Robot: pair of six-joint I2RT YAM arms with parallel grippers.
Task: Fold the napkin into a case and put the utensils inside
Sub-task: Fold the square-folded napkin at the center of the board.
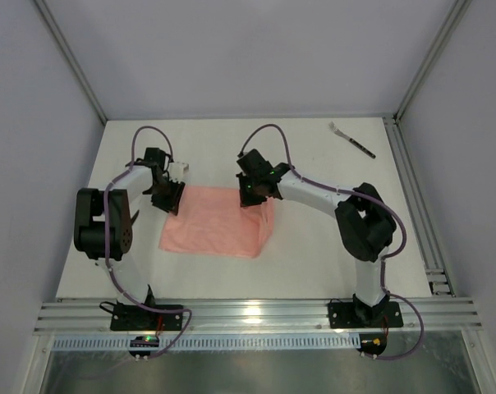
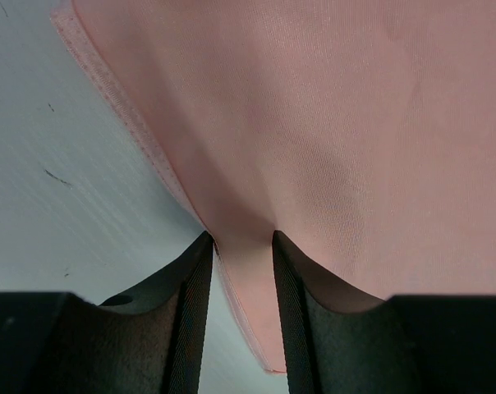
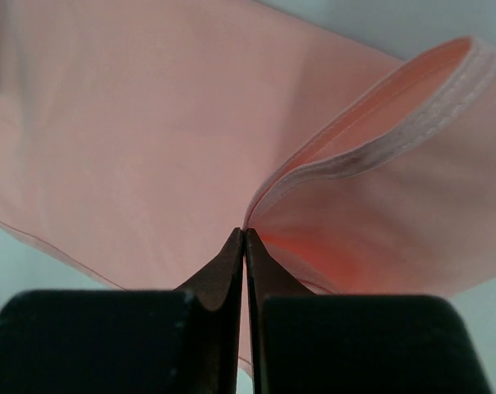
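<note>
The salmon-pink napkin (image 1: 219,232) lies on the white table between the two arms. Its right side is lifted and curls over. My right gripper (image 1: 250,197) is shut on the hemmed edge at the napkin's far right corner; in the right wrist view the jaws (image 3: 245,234) meet on the raised fold of the napkin (image 3: 133,139). My left gripper (image 1: 167,201) is at the far left corner. Its jaws (image 2: 241,246) stand apart around that corner of the napkin (image 2: 330,123), with table showing between the left finger and the hem. The fork (image 1: 352,139) lies at the far right of the table.
A metal rail (image 1: 412,189) runs along the table's right edge, close to the fork. White walls enclose the table at the back and both sides. The arm bases sit on the rail at the near edge (image 1: 256,316).
</note>
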